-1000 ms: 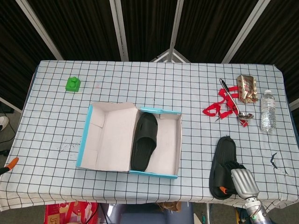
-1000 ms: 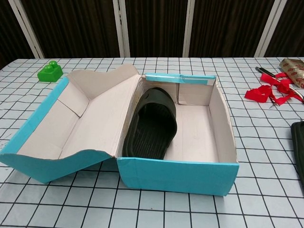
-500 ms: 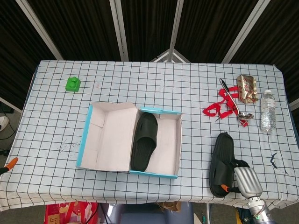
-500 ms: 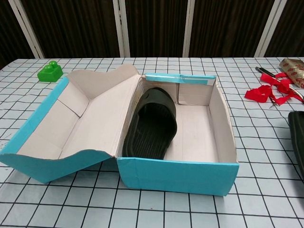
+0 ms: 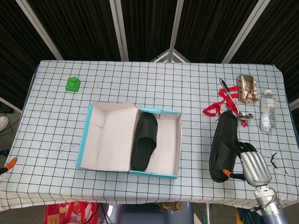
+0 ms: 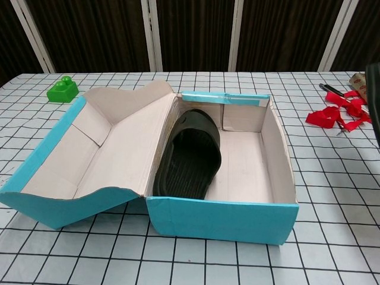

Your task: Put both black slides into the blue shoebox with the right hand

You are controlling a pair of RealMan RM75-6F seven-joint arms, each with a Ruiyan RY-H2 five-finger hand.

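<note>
The blue shoebox [image 5: 87, 133] [image 6: 219, 217] stands open mid-table, its lid folded out to the left. One black slide [image 5: 143, 141] [image 6: 191, 155] lies inside it against the left wall. My right hand [image 5: 252, 165] grips the second black slide [image 5: 223, 144] at its strap and holds it lifted to the right of the box. In the chest view only a dark sliver of this slide [image 6: 373, 89] shows at the right edge. My left hand just shows at the left edge of the head view.
A green block [image 5: 72, 84] sits at the far left. At the far right lie red ribbon [image 5: 218, 107], a spoon [image 5: 235, 105], a foil pouch [image 5: 246, 88] and a water bottle [image 5: 267, 110]. The near table edge is close below my right hand.
My right hand has lifted the second slide off the table and carried it upward and away from the near edge; in the chest view the slide rose along the right edge.
</note>
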